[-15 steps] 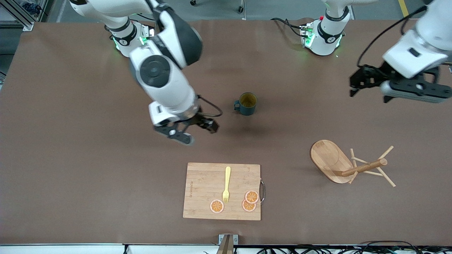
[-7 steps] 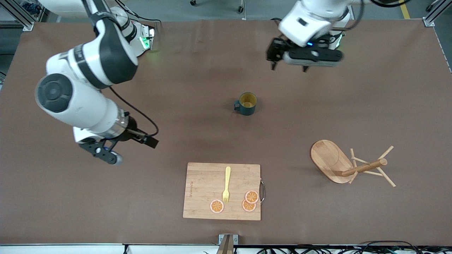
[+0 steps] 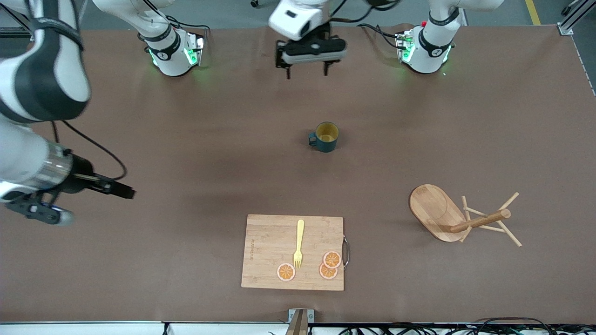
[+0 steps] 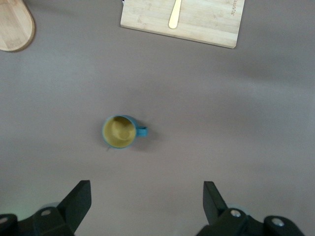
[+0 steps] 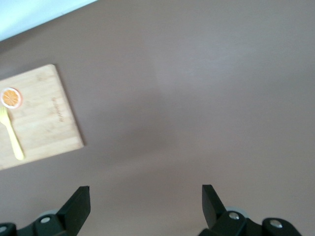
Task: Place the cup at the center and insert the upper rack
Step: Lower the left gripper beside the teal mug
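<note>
The cup stands upright ahead of the left gripper, whose spread fingers hold nothing. The right gripper, likewise wide and empty, hangs well apart. The rack stands upright.

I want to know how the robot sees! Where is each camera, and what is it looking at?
Front view: high above the table, facing both robot bases; shows the cup, the upper rack standing upright, the cutting board, the left gripper and the right gripper.
Left wrist view: looks down past its open fingers at the cup.
Right wrist view: looks down past its open fingers at bare table.
Shared: the cutting board shows in all three.
</note>
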Robot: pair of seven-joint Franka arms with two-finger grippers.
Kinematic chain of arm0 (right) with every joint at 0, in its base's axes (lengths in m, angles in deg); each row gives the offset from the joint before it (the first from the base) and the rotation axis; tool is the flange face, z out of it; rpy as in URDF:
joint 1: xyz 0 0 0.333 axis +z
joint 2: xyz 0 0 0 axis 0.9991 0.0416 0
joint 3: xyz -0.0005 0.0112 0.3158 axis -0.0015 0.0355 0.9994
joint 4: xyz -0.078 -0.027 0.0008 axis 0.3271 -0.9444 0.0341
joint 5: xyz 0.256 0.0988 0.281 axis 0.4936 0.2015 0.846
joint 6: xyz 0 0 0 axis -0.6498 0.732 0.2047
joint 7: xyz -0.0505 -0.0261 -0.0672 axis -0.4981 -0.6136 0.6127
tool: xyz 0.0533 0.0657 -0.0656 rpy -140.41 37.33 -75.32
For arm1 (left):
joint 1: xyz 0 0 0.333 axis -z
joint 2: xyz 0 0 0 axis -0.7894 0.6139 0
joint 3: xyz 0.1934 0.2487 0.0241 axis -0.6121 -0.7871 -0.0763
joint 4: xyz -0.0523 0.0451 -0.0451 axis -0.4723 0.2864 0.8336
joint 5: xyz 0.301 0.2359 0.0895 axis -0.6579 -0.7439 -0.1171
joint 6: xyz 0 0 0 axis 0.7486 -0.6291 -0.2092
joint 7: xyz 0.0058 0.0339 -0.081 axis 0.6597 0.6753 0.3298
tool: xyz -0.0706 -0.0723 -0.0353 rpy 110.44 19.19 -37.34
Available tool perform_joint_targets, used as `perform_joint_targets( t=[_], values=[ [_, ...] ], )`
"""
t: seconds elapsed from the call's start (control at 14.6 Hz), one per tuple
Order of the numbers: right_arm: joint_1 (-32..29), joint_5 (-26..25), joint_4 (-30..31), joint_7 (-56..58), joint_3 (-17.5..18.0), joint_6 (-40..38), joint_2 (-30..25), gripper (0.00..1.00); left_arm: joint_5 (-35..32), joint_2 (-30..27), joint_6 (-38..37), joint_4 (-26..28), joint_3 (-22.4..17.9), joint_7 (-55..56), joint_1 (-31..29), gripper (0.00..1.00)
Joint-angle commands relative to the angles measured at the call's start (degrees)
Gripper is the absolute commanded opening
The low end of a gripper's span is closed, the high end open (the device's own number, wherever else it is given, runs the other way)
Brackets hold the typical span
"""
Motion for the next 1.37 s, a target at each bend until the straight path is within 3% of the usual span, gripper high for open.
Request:
perform_joint_targets(
  t=[0.0, 0.34, 0.69, 0.82, 1.1, 1.3],
  values=[
    [-3.71, -0.79, 4.15, 8.36, 0.87, -0.43, -5.33, 1.00, -9.56, 5.62, 1.49, 0.35, 0.06, 12.10, 6.37, 1.00],
    [-9.08, -2.90, 7.31, 20.41, 0.43, -0.44, -10.43, 1.00, -30.83, 10.90, 8.60, 11.76, -0.02, 38.99, 15.00, 1.00],
    [-9.09, -5.61, 10.04, 20.60, 0.78, -2.01, -14.83, 1.00, -51.31, 16.18, 8.44, 19.76, -0.11, 61.41, 17.91, 0.99],
    [-9.09, -5.71, 11.26, 20.60, 0.78, -2.37, -15.79, 1.00, -56.15, 19.77, 7.39, 20.13, -0.46, 64.17, 18.26, 0.99],
    [-8.56, -5.88, 19.87, 20.69, 0.96, 1.75, -21.33, 1.00, -64.60, 25.31, 2.92, 20.13, -1.08, 69.35, 18.35, 0.99],
    [-8.56, -5.88, 21.02, 20.69, 0.96, 1.59, -22.13, 1.00, -66.81, 28.13, 0.88, 19.78, -1.95, 70.77, 18.79, 0.99]
  ],
)
